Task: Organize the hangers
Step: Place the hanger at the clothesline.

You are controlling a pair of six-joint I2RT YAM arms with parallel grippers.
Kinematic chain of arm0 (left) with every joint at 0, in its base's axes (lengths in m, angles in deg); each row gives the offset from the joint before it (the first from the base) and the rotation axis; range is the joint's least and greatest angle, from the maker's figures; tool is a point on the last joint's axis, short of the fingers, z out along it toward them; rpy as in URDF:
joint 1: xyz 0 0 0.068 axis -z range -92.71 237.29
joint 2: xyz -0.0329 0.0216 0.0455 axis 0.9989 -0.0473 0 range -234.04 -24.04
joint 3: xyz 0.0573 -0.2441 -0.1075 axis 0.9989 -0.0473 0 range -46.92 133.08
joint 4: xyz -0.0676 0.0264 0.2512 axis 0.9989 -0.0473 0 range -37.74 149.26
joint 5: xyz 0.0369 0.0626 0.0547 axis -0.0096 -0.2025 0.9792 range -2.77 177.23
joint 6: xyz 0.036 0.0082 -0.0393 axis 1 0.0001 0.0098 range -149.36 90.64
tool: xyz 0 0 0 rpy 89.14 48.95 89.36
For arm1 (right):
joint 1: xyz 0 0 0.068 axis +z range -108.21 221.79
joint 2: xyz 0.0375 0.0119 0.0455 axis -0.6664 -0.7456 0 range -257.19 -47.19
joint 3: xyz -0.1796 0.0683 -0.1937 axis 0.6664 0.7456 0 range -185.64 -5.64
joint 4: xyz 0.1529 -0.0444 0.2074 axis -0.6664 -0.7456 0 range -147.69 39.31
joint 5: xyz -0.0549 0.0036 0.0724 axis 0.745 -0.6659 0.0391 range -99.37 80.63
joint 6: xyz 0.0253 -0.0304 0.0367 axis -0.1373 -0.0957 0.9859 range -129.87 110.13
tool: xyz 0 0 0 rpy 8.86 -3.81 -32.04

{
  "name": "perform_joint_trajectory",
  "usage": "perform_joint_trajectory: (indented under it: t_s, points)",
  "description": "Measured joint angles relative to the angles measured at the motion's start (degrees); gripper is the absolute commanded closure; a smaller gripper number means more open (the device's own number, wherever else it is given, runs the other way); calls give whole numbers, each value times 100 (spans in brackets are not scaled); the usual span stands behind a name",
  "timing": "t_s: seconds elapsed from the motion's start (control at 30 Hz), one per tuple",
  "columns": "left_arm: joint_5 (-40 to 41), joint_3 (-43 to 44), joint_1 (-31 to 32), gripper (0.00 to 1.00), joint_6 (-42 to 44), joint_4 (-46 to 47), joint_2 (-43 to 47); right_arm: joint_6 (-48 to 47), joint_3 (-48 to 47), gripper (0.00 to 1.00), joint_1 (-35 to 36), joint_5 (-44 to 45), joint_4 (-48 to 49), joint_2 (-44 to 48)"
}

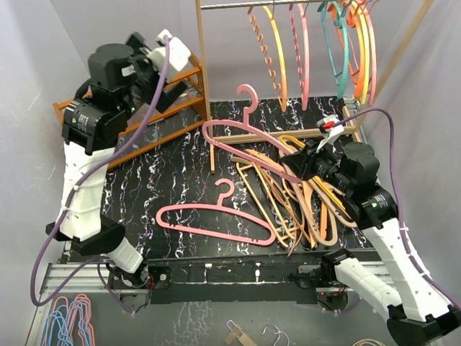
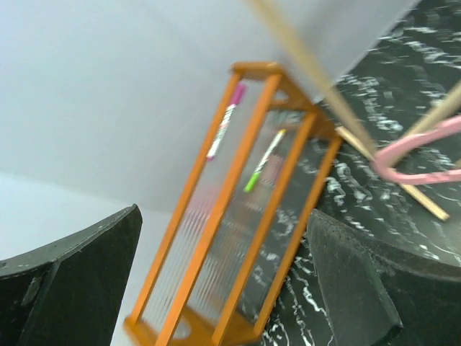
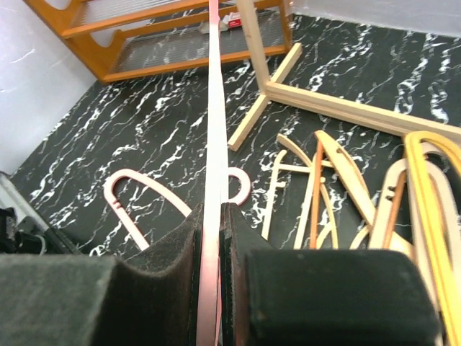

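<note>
Pink hanger (image 3: 213, 144), thin triangular plastic, pinched by right end effector (image 3: 214, 220); left end effector (image 2: 225, 216) spread.

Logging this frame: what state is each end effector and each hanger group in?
Left end effector: open, empty, by the shelf rack.
Right end effector: shut on the held pink hanger.
Held pink hanger: gripped at one bar.
Second pink hanger: flat on the table, free.
Hanger pile: heaped on the table.
Rail hangers: hanging on the rail.
</note>
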Motion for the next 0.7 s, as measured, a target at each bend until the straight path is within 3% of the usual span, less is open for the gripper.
perform_joint_trajectory:
  t_s: [0.1,0.23,0.37,0.7]
  points:
    - [328,153,-492,3,-205,129,-70,-223,-332,92,2,289,-352,-24]
    - [413,160,-623,3,-348,136,-162,-553,-1152,92,2,887,-525,-212]
    - [415,160,-671,3,-411,136,-258,-855,-1930,92,2,1355,-249,-479]
    - [328,160,-1003,3,-540,118,-289,-1099,-2621,92,2,1635,553,-1266]
